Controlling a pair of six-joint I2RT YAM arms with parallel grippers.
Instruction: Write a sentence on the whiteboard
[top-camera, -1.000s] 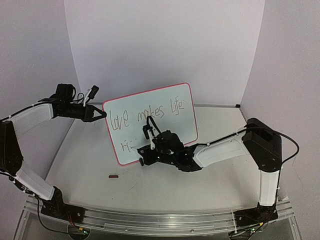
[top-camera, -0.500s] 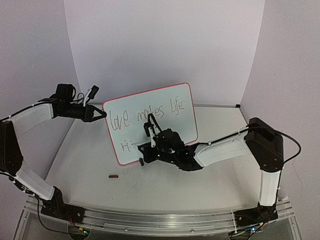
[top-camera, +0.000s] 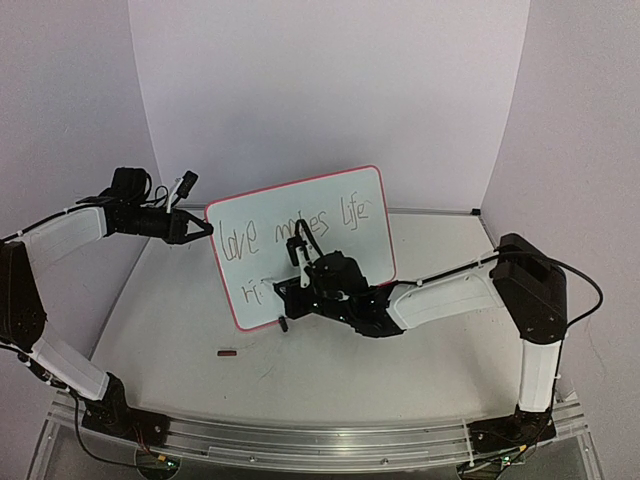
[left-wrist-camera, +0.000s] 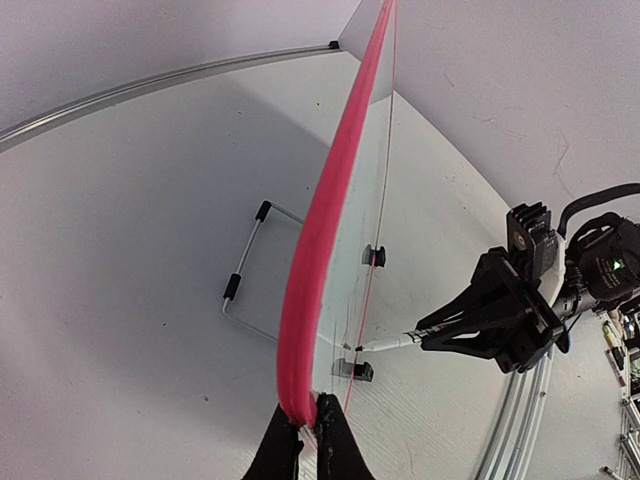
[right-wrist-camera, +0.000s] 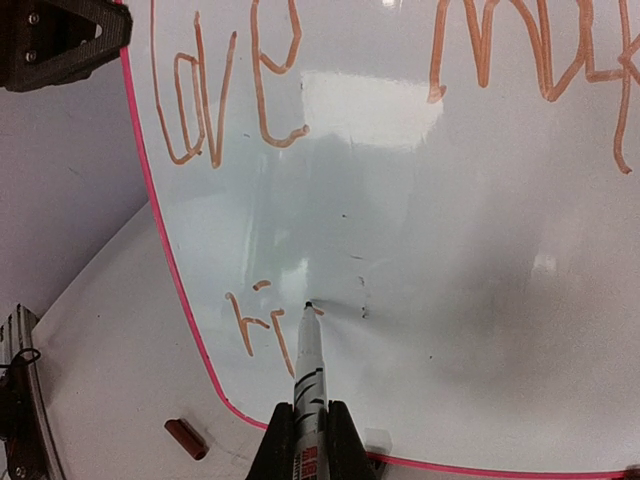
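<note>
Right wrist view first. Finds the right gripper (right-wrist-camera: 310, 432) pinched narrow around a white marker (right-wrist-camera: 306, 365), barrel pointing to 12 o'clock, tip touching the whiteboard (right-wrist-camera: 470, 230). Reads the sentence (right-wrist-camera: 262, 95) in orange-brown strokes: "love" and part of a second word along the top, only "ri" on the lower line, just at 9 o'clock of the tip. Spots a small dark red cap-like piece (right-wrist-camera: 187, 438) lying on the table (right-wrist-camera: 100, 340) at 7 o'clock, apart from the pink frame.

From the left wrist, sees the left gripper (left-wrist-camera: 308, 428) closed tight on the frame's edge. Shows the board standing near upright on two black clip feet (left-wrist-camera: 374, 256), with a wire stand (left-wrist-camera: 248, 290) behind it at 9 o'clock; cannot tell whether touching.

From above, places the board toward 12 o'clock of the table, held at its 9 o'clock edge. Leaves tabletop showing between the board's lower edge and the arm bases at 6 o'clock.
</note>
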